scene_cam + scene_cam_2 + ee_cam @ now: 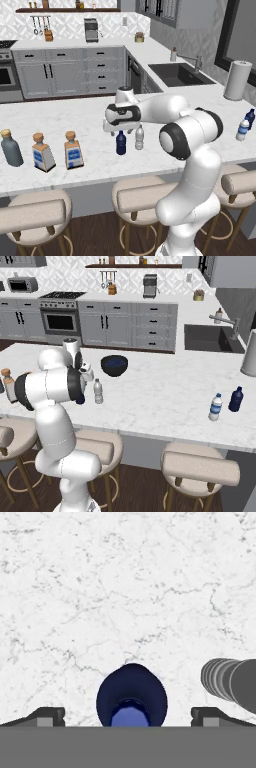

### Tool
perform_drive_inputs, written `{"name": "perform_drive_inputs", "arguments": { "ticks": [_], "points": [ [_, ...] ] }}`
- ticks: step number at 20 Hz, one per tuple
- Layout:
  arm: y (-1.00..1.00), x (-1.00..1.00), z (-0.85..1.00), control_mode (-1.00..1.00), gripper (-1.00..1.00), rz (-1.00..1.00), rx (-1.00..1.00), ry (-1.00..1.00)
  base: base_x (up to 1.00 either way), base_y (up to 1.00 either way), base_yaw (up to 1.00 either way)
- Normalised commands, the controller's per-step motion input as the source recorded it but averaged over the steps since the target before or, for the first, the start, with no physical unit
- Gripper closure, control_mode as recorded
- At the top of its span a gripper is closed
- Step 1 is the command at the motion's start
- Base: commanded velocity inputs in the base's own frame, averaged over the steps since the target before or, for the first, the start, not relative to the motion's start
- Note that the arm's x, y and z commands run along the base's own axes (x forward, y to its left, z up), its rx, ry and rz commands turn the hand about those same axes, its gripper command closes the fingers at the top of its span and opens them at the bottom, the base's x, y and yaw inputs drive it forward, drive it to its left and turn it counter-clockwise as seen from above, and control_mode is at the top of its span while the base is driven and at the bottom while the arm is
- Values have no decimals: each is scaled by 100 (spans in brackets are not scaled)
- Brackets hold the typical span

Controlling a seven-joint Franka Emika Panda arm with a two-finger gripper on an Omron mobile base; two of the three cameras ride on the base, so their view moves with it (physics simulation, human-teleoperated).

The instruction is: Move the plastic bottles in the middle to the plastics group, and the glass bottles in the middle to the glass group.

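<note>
Two plastic bottles stand mid-counter: a dark navy one [120, 143] [131, 699] and, just to its right, a clear grey-capped one [139, 138] [98, 391] [230, 682]. My gripper [122, 131] [129, 717] hangs open right above the navy bottle, one fingertip [47, 716] on each side of its cap, touching nothing. A square cork-stoppered glass bottle [73, 150] stands at the left. Beside it is the glass group: another square cork bottle [42, 152] and a rounded grey-blue bottle [11, 148]. The plastics group, a pale bottle [243, 130] [215, 407] and a dark blue one [250, 118] [235, 399], stands far right.
A dark bowl [114, 365] sits on the counter behind the middle bottles. A paper towel roll [237, 80] stands at the back right next to the sink [180, 74]. Padded stools [35, 215] line the counter's front edge.
</note>
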Motion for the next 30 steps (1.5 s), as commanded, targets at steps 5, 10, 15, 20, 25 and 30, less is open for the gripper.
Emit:
{"name": "perform_drive_inputs", "arguments": {
  "ticks": [5,10,15,20,25,30],
  "points": [
    [5,1,-13,-100,-100,0,0,0,0,0,0],
    [0,0,-4,-100,-100,0,0,0,0,0,0],
    [0,0,-19,-100,-100,0,0,0,0,0,0],
    [0,0,-12,-100,-100,0,0,0,0,0,0],
    [0,0,-2,-100,100,0,0,3,0,0,0],
    [0,0,0,-100,100,0,0,0,0,0,0]
  ]
}}
